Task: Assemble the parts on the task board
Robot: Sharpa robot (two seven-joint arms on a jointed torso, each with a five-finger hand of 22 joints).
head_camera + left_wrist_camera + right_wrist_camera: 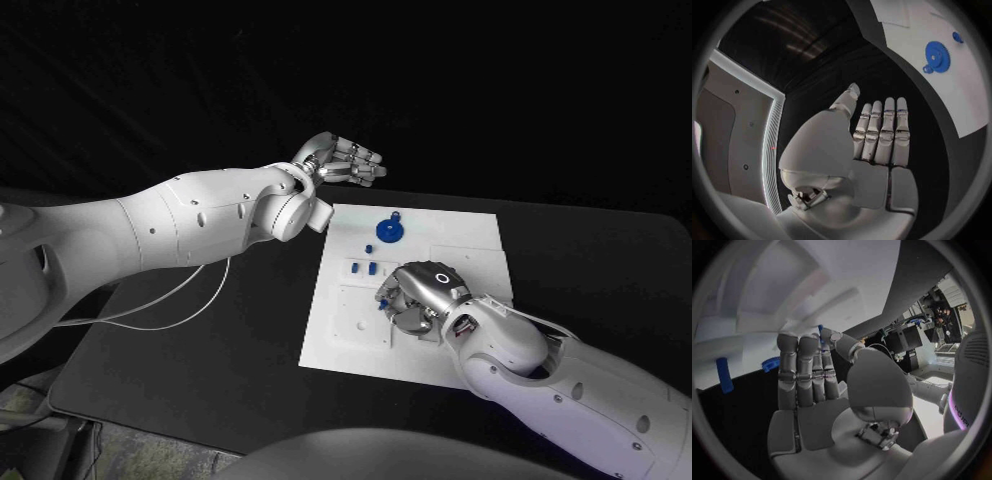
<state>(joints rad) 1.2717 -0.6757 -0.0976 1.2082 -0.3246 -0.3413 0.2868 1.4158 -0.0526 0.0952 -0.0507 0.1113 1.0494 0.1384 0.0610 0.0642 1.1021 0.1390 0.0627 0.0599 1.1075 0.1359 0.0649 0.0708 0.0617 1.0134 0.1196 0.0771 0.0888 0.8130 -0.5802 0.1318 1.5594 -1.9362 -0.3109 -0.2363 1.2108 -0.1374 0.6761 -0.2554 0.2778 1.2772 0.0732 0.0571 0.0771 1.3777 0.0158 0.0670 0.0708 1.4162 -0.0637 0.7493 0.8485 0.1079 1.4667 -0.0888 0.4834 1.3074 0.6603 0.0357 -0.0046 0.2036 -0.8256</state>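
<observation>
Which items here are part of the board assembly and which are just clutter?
Job: task board; blue gear; small blue pegs; blue part at the right hand; left hand, holding nothing.
Clutter: white cable on the black table.

Left hand (342, 160) hangs raised, fingers straight and together, empty; right hand (418, 298) reaches low, palm down.
</observation>
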